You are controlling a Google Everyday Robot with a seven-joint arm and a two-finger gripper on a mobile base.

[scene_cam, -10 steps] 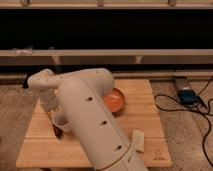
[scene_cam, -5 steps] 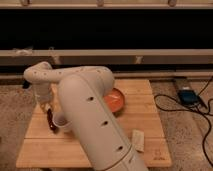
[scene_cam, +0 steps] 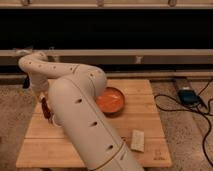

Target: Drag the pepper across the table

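At the table's [scene_cam: 145, 127] left edge, arm [scene_cam: 82, 107] curled back, hand [scene_cam: 43, 96] by pepper [scene_cam: 46, 108], grip unclear.

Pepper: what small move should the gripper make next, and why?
Probably a short drag inward, toward the middle of the table. The gripper is raised at the pepper, close to the table's left edge as the camera sees it, so going further left risks pushing it off.
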